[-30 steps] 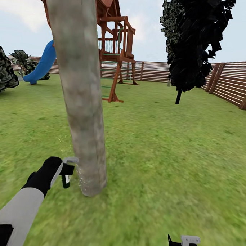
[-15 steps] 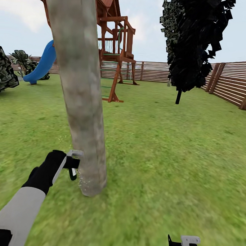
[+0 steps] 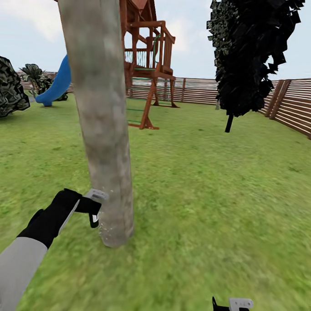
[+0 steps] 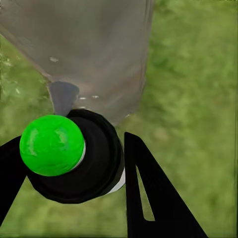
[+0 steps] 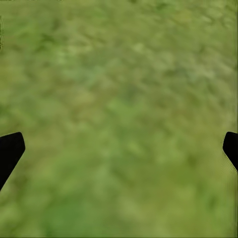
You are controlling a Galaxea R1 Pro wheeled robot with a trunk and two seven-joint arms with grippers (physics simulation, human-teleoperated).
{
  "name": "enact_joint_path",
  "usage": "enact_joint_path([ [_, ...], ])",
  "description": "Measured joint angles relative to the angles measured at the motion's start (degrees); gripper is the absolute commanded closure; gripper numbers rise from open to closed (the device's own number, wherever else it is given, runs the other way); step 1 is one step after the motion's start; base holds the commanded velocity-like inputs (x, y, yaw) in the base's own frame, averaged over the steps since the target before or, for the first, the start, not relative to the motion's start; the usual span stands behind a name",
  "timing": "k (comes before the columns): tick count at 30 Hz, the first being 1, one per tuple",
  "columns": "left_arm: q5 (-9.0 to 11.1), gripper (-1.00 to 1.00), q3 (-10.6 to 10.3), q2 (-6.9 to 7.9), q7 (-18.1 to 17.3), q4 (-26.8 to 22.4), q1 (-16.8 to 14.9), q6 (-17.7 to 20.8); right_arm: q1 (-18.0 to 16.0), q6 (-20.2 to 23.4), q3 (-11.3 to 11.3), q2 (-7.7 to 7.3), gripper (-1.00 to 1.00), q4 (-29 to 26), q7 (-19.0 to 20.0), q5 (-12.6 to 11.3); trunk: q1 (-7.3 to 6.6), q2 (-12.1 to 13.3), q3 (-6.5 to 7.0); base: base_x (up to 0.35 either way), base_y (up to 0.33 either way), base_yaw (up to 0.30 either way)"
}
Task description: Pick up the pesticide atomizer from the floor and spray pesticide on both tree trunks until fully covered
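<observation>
One tree trunk, thick and mottled grey-tan, rises from the grass floor and leans slightly left; its crown is cut off above the head view. My left gripper is low beside the trunk's left side, shut on the pesticide atomizer. In the left wrist view my left gripper clamps the atomizer, a black body with a bright green knob, whose nozzle points at the trunk close ahead. Faint pale specks dot the trunk's base. My right gripper hangs open over bare grass.
A wooden play tower with a blue slide stands behind the trunk. A black cone-shaped tree is at the right, dark bushes at the left. A brown slatted fence rings the lawn.
My left gripper with the atomizer has moved up and right, closer to the trunk. The head view has shifted slightly, so the background sits a little further right.
</observation>
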Motion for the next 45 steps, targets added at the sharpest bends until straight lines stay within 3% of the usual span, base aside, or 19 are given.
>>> enact_joint_path([
  [12,-0.2,1.00,0.4,0.38,0.3,0.6,0.1,-0.1,0.0,0.0,-0.1,-0.17,-1.00,0.0,-0.1,0.0,0.00,0.0,0.00,-0.100,-0.250,0.004],
  [16,-0.2,1.00,0.5,1.77,0.4,1.3,1.1,-0.2,0.0,0.0,-0.1,-0.17,-1.00,0.0,-0.1,0.0,0.00,0.0,0.00,-0.269,-0.022,0.000],
  [20,-0.2,1.00,0.5,2.06,2.0,1.5,4.0,-0.3,0.0,0.0,0.0,-0.17,-1.00,0.0,-0.1,0.0,0.00,0.0,-0.01,-0.037,-0.001,0.000],
  [27,0.3,1.00,0.4,1.52,3.3,3.6,4.9,-0.7,0.0,0.0,0.0,-0.17,-1.00,0.0,0.0,0.0,0.00,0.0,0.00,0.024,-0.013,0.000],
  [30,0.3,1.00,0.5,1.42,3.4,6.6,4.9,-3.9,0.0,0.0,0.0,-0.17,-1.00,0.0,0.0,0.0,0.00,0.0,0.00,0.200,-0.132,0.000],
  [32,0.2,1.00,2.1,1.40,3.5,8.5,4.9,-5.6,0.0,0.0,0.0,-0.17,-1.00,0.0,0.0,0.0,0.00,0.0,0.00,0.237,-0.160,0.000],
  [37,0.3,1.00,3.3,1.40,3.5,8.5,4.9,-5.9,0.0,0.0,0.0,-0.16,-1.00,0.0,0.0,0.0,0.00,0.0,0.00,0.263,-0.128,0.000],
  [45,0.3,1.00,3.4,1.47,3.5,8.0,4.9,-5.8,0.0,0.0,0.0,-0.17,-1.00,0.0,0.0,0.0,0.00,0.0,0.00,0.091,-0.006,0.000],
])
